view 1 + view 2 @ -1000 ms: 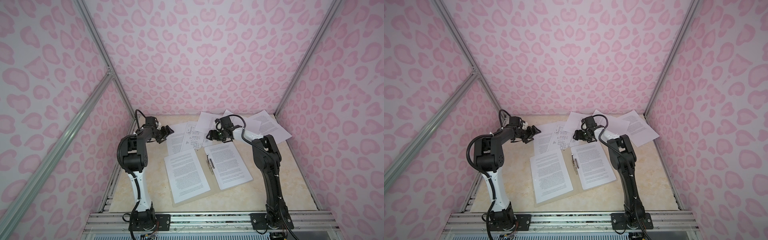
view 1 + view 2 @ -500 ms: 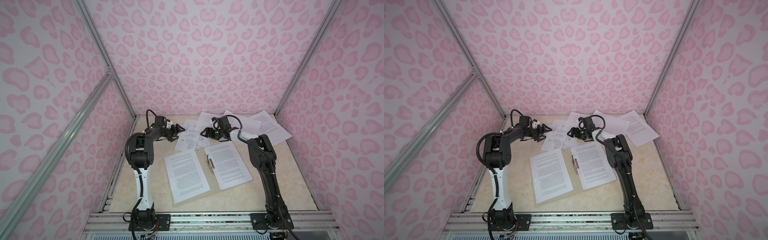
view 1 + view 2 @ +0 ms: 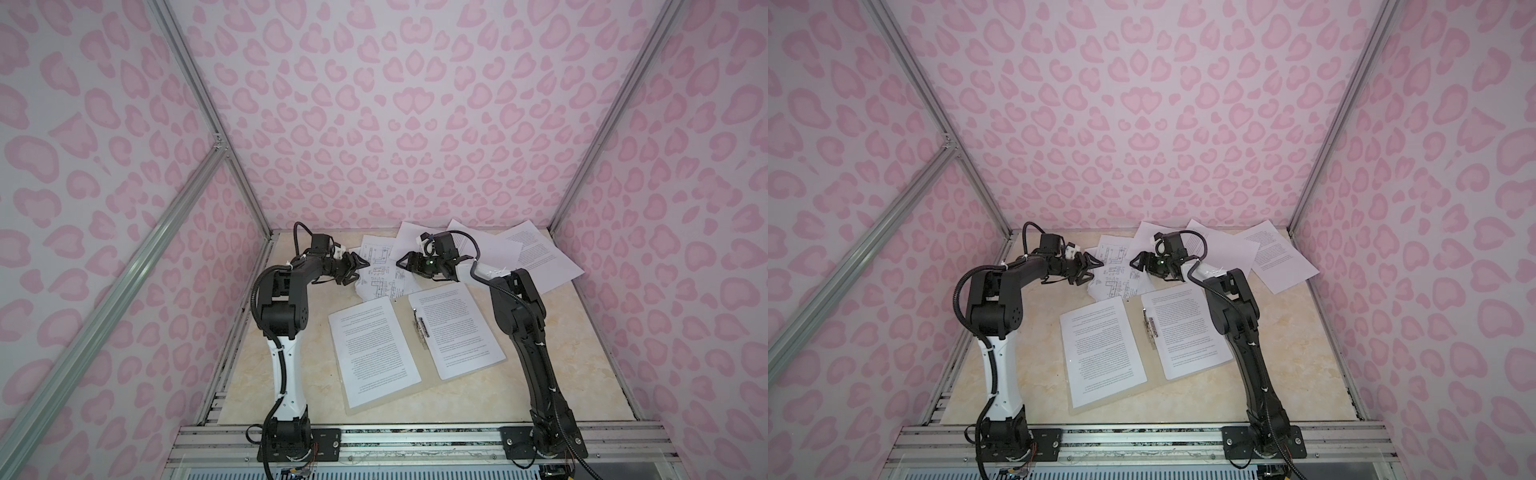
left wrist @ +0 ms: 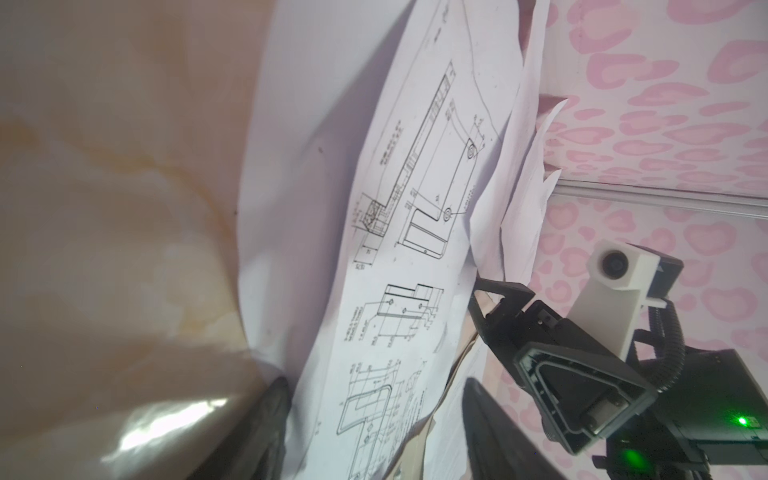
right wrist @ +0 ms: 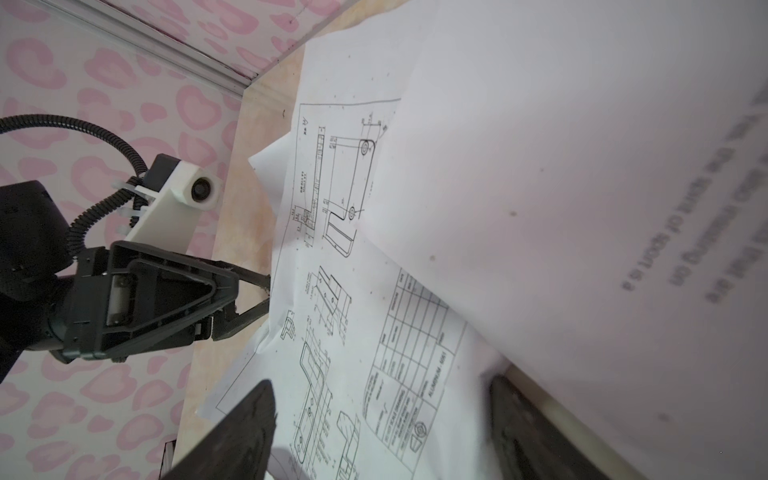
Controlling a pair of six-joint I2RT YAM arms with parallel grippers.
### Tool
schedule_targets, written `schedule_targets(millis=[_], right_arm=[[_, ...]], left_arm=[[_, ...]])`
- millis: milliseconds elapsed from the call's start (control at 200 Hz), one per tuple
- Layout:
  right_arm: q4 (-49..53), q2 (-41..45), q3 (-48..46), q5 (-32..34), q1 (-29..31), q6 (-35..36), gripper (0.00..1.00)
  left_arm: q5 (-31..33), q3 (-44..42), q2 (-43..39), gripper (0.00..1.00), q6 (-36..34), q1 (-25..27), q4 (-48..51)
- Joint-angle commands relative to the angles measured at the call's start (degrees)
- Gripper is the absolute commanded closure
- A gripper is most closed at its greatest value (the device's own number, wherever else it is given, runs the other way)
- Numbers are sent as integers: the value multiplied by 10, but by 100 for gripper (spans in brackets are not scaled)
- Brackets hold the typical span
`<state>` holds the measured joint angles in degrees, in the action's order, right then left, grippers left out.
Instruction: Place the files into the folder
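White paper sheet of black line drawings [image 3: 379, 275]: likely light, limp, crease-prone. Your left pincer [image 3: 362, 272] and right pincer [image 3: 401, 266] stand open astride its edges; pinch there.

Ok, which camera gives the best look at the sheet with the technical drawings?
The right wrist view: the drawing sheet sits close up, its line drawings and title table sharp, though a text sheet overlaps part of it. The left wrist view shows it steeply slanted. In both top views it is small, its lines barely legible.
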<state>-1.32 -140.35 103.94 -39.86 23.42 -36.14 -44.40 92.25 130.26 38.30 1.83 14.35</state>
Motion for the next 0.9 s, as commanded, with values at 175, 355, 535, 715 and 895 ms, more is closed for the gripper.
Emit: schedule_targets(millis=[175, 355, 535, 715, 895], right_arm=[[4, -20, -9, -25, 3, -28, 19], [-9, -26, -6, -38, 2, -36, 19], [-24, -29, -9, -46, 0, -47, 20], [-33, -32, -12, -55, -1, -56, 20], [-50, -33, -18, -61, -2, -67, 21]], left_arm=[[-77, -25, -47, 28, 3, -2, -109], [-77, -1, -40, 26, -11, -3, -104], [-30, 2, -47, 26, -39, -5, -56], [60, 5, -46, 26, -93, -8, 27], [99, 8, -38, 29, -111, -8, 58]])
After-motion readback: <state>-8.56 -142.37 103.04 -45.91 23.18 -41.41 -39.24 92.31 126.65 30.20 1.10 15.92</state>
